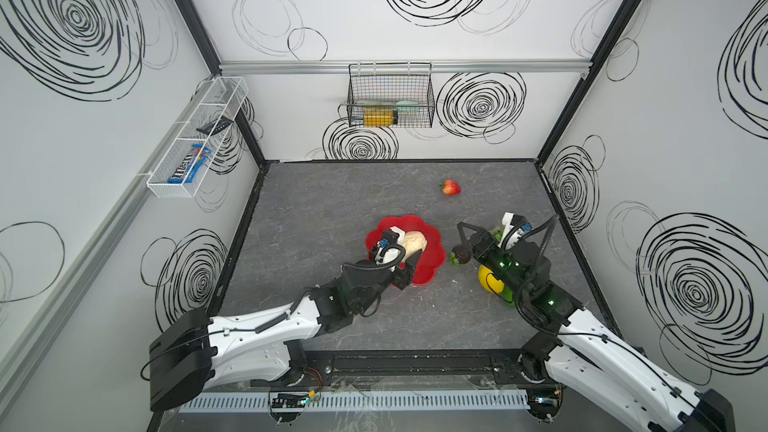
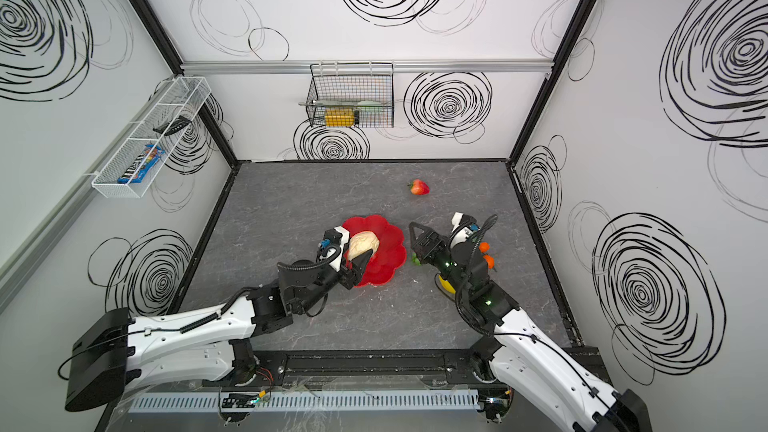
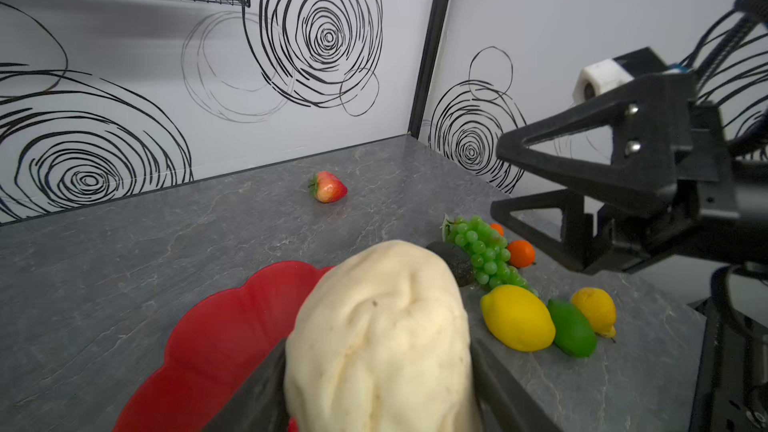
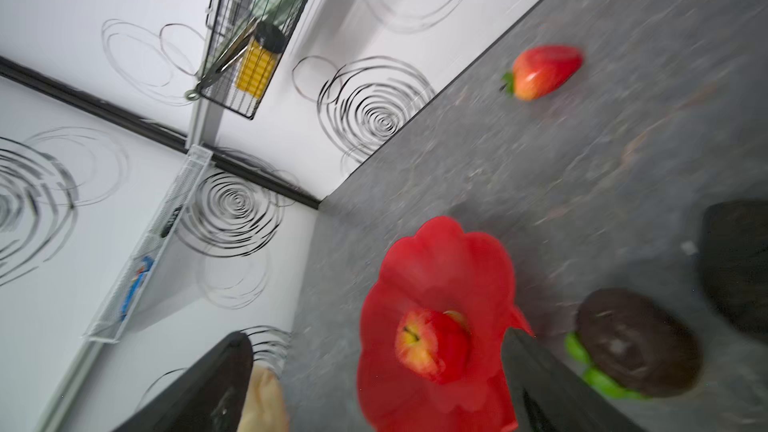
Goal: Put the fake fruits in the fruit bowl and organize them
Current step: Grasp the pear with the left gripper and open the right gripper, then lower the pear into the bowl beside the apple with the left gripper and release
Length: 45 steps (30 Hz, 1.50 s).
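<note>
Beige and bulky, the wrinkled lump (image 1: 413,243) is clamped in the left gripper (image 3: 378,392) over the middle of the fruit bowl (image 1: 432,261), at the centre of both top views. I cannot tell whether it touches the dish. The right gripper (image 3: 500,180) stands wide apart and empty just right of the bowl, beside the mangosteen (image 1: 460,255).

As I judge it, the lump is large for so low a rim. Let go off-centre, it could roll out or knock the 1 red apple (image 4: 432,347) lying inside. With the 2 arms this close, the right fingers might nudge the dish.

The bowl is glossy red, shallow and scalloped like a flower. The strawberry (image 1: 451,187) lies well apart, upper right of centre. The 2 lemons (image 3: 517,317), lime (image 3: 571,328), grapes (image 3: 482,251) and oranges (image 3: 520,253) cluster at lower right.
</note>
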Tool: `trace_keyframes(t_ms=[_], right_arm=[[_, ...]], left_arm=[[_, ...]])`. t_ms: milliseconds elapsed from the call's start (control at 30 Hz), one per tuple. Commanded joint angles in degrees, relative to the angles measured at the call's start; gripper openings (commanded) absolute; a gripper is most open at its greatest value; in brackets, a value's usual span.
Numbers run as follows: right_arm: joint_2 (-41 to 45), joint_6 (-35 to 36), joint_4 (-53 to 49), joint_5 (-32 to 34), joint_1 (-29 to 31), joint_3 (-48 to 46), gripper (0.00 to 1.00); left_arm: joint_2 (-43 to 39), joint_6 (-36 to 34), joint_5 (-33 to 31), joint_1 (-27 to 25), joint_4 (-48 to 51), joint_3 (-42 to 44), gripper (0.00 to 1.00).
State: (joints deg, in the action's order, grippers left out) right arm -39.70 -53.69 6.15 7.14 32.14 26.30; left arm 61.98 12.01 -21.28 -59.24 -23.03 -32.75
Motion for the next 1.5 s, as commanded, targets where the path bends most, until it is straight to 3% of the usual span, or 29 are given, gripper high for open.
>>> trace_keyframes(t_ms=[0,100,233,467,1000,1467], right_arm=[[2.92,15.17,-8.56,1.54,-4.83,1.37,0.97],[5.22,19.88,-9.72,1.88,-8.91,-0.73,0.97],[7.88,20.96,-7.49,0.91,-12.2,-6.28,0.97],[12.73,21.9,-0.62,2.1,-13.26,-15.72,0.97],[15.19,22.05,1.41,0.75,-13.67,-18.66,0.97],[15.21,21.75,1.89,0.15,-13.97,-18.93,0.97]], left_arm=[[-1.91,2.27,-0.41,0.51,19.21,-4.69,0.64],[-1.62,4.94,1.24,1.96,28.92,-7.91,0.64],[1.02,6.79,6.5,4.82,38.79,-11.74,0.63],[7.93,6.0,12.44,8.39,46.56,-17.16,0.62],[24.59,4.86,15.41,10.65,50.36,-25.32,0.63],[31.2,5.47,16.33,12.6,47.66,-26.49,0.65]])
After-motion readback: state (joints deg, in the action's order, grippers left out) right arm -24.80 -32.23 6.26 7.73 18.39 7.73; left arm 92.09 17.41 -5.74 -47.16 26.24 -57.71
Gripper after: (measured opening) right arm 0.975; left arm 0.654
